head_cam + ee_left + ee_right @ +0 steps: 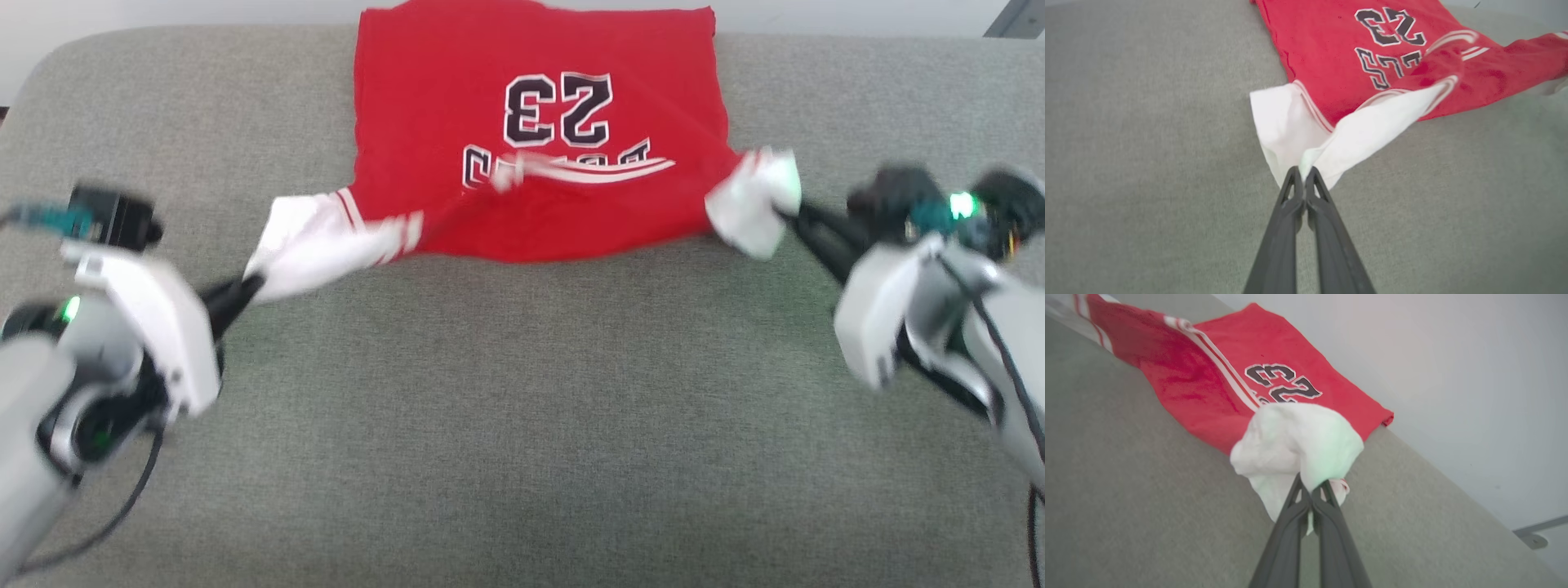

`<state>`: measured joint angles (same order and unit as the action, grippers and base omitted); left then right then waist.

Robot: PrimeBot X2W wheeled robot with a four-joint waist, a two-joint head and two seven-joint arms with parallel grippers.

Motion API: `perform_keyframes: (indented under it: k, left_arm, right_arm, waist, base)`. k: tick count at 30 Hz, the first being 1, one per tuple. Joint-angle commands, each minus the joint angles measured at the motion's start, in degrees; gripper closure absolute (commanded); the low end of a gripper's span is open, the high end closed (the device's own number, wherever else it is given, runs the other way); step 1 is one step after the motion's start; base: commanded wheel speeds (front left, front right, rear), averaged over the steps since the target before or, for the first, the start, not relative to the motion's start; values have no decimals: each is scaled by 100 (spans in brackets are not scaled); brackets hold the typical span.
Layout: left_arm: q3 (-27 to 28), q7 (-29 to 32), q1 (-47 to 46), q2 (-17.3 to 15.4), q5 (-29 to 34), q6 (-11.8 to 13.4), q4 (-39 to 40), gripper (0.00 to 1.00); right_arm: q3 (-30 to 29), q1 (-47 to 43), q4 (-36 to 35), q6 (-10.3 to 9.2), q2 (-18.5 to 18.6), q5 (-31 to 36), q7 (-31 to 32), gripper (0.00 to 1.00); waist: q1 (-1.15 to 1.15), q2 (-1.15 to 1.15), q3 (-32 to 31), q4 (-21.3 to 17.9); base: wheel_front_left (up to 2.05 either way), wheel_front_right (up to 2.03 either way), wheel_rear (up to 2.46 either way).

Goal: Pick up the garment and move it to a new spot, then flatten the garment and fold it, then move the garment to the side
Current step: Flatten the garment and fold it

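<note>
Left gripper point(253, 284): lower left of the head view; 2 dark fingers pressed together, pinching the tip of the white sleeve, so that corner can be drawn outward.
Left sleeve point(314, 245): white with red-striped trim, pulled into a taut cone from the pinch point toward the shoulder; raised off the cloth surface at the near end.
Garment point(424, 98): red shirt, centre and far part of the grey padded surface point(522, 408), collar end toward the robot, far hem at the back edge by the wall point(1453, 375); far half lies flat, near edge looks lifted and stretched between the 2 pinch points.
Numerals point(558, 109): black 23 outlined in white, upside down from the head camera; print faces up, so the shirt is spread face-up.
Right sleeve point(755, 204): white, bunched into a loose lump around the fingertips; less neatly drawn out than the left one.
Right gripper point(796, 211): right of the head view; fingers clamped tight on the bunched sleeve cloth, mirroring the left hold.
Step in hand (judgement): a 2-point hold at the sleeves, apt for carrying or spreading the shirt evenly; flattening and folding appear not yet done.
Risk (judgement): the bunched right sleeve may leave a crease when laid down.
Image note: grippers and sleeves are blurred in the head view.
</note>
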<state>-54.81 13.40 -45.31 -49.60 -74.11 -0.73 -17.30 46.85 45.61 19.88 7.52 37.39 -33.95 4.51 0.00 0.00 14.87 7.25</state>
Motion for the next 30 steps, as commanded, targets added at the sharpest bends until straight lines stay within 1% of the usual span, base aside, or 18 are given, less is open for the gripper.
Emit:
perform_keyframes:
  k: [1,3,6,10,12,16,18,20,22,24,25,26,27,28,30]
  left_arm:
    - [1,-41,175,-132,-28,115,128,100]
    - [-36,-89,547,-364,-109,360,472,100]
    - [-105,-88,1036,-651,-280,749,859,100]
    - [-200,-115,1565,-895,-433,1204,1299,100]
    - [-235,-128,1788,-978,-540,1386,1448,100]
    - [-271,-134,2199,-1081,-844,1645,1678,100]
    - [-287,-155,2358,-1121,-953,1731,1774,100]
    - [-294,-166,2502,-1141,-1074,1789,1854,100]
    - [-294,-237,2574,-1179,-1041,1852,1872,100]
    - [-247,-346,2627,-1125,-1112,1836,1862,100]
    - [-253,-377,2656,-1114,-1099,1821,1860,100]
    - [-238,-438,2662,-1094,-1081,1791,1864,100]
    - [-238,-438,2662,-1094,-1081,1791,1864,100]
    - [-210,-493,2666,-1063,-1092,1779,1864,100]
    - [-215,-559,2660,-1054,-1021,1746,1862,100]
  right_arm:
    - [-7,-204,-186,-6,79,-36,95,100]
    - [-66,-587,-587,-6,290,-124,342,100]
    - [-229,-1145,-1083,-6,484,-381,674,100]
    - [-327,-1781,-1599,-6,752,-542,1164,100]
    - [-403,-2097,-1768,-6,816,-707,1423,100]
    - [-652,-2729,-2040,-6,889,-1072,1911,100]
    - [-772,-3021,-2166,-6,905,-1133,2129,100]
    - [-922,-3276,-2246,-6,859,-1182,2288,100]
    - [-1066,-3476,-2300,-6,797,-1133,2385,100]
    - [-1194,-3656,-2316,-5,711,-1075,2501,100]
    - [-1300,-3722,-2321,-5,651,-1038,2549,68]
    - [-1413,-3773,-2345,-6,588,-1004,2611,3]
    - [-1413,-3773,-2345,-6,588,-1004,2611,3]
    - [-1505,-3820,-2397,-6,555,-962,2698,0]
    - [-1798,-3887,-2574,-6,504,-878,2910,0]
  waist:
    - [0,0,-14,-13]
    - [0,0,-24,-31]
    - [0,0,-35,-52]
    - [0,0,-38,-63]
    - [0,0,-39,-66]
    - [0,0,-34,-55]
    - [0,0,-23,-49]
    - [0,0,-12,-45]
    - [0,0,-7,-36]
    - [0,0,-7,-23]
    - [0,0,-6,-20]
    - [0,0,-5,-15]
    - [0,0,-5,-15]
    - [0,0,-4,-4]
    - [0,0,4,17]
  base:
    - [0,0,0]
    - [0,0,0]
    - [0,0,0]
    - [0,0,0]
    - [0,0,0]
    - [0,0,0]
    - [0,0,0]
    - [0,0,0]
    - [0,0,0]
    - [0,0,0]
    - [0,0,0]
    - [0,0,0]
    - [0,0,0]
    - [0,0,0]
    - [0,0,0]
